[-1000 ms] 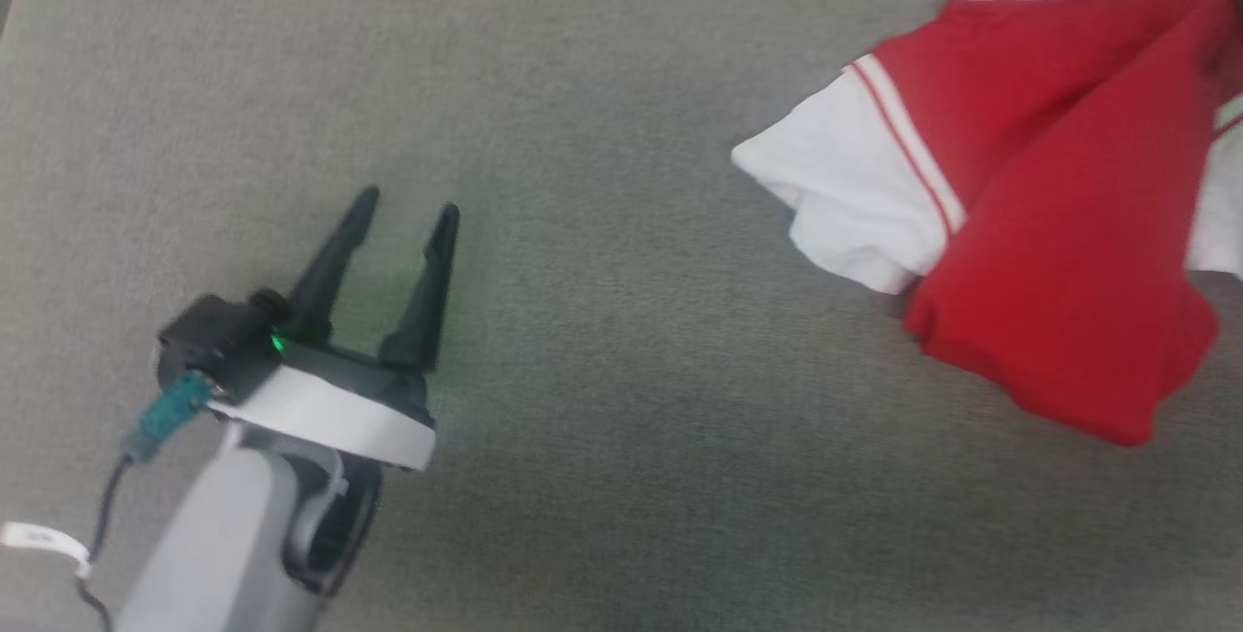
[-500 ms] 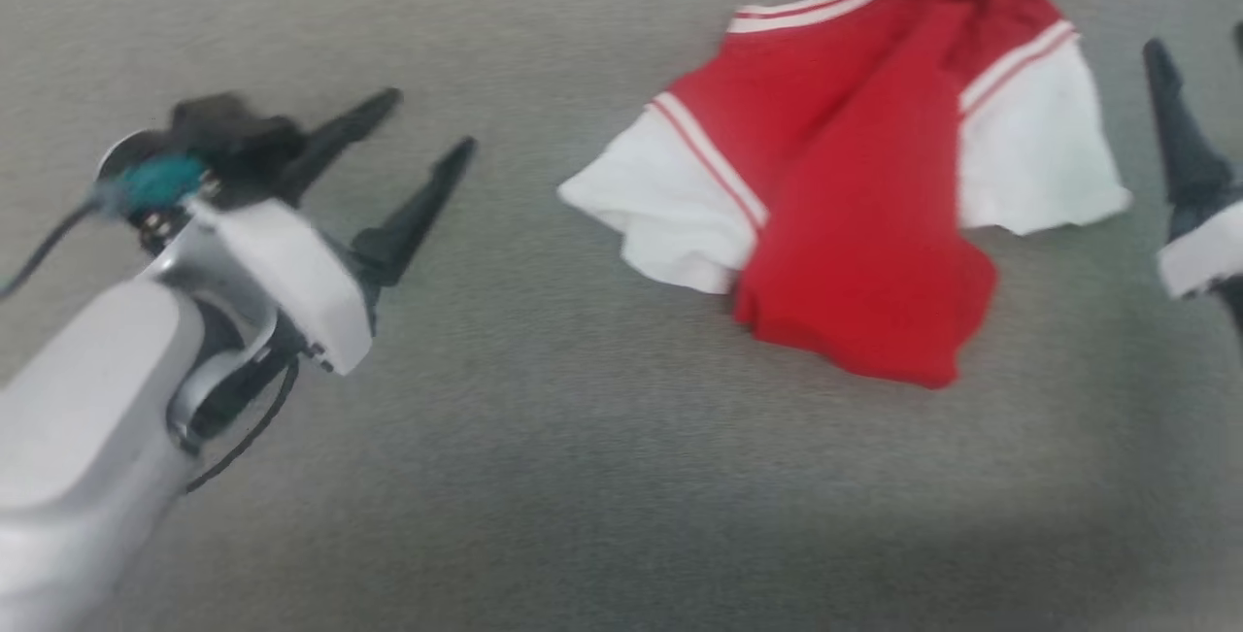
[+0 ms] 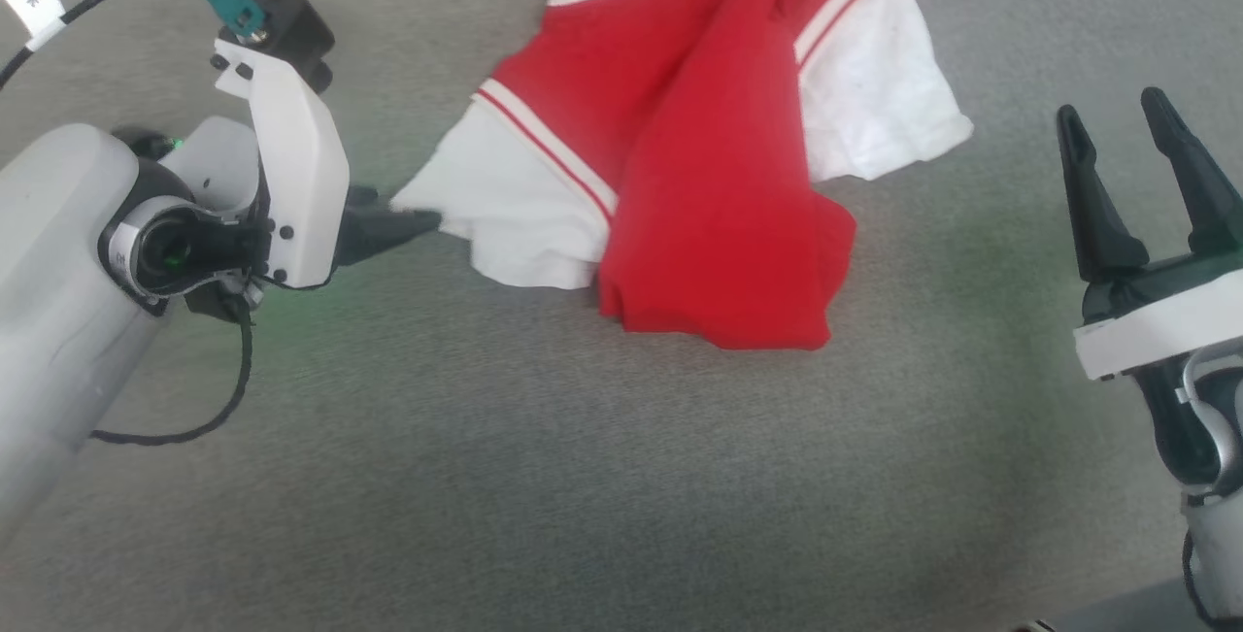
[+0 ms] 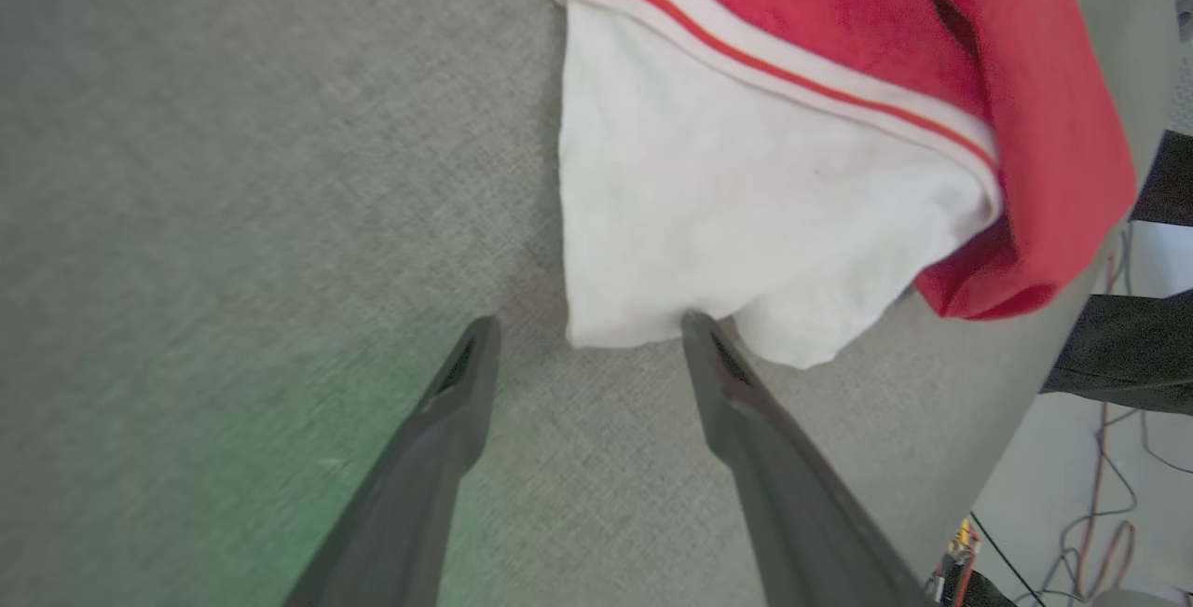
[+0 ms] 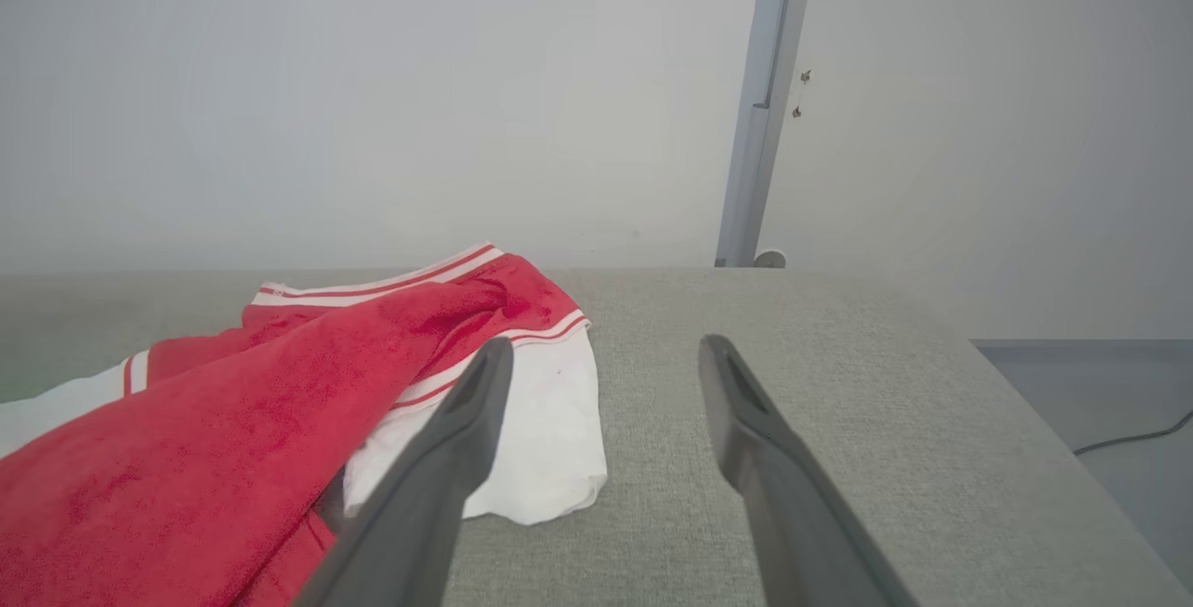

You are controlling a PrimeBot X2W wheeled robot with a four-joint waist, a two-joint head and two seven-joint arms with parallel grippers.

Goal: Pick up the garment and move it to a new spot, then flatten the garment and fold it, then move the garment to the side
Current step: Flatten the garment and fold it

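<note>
- Garment (image 3: 709,176): bunched red/white jersey, lies on grey tabletop (image 3: 583,477), approx. 12 o'clock in head view.
- L pincer (image 4: 589,325): at garment's 9 o'clock, fingers spread, nothing betw. them; one tip right at white sleeve (image 4: 746,215) edge, contact unclear.
- R pincer (image 3: 1110,106): at garment's 3 o'clock, spread, empty, well apart from cloth.

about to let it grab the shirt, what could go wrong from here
1. The open left hand sits at the very hem of the garment's white sleeve, with one finger over bare table. Closing may catch only a corner or slip off.
2. The right hand is open and clear of the other sleeve, so a lift now would likely be one-sided, dragging the bunched red body.
</note>
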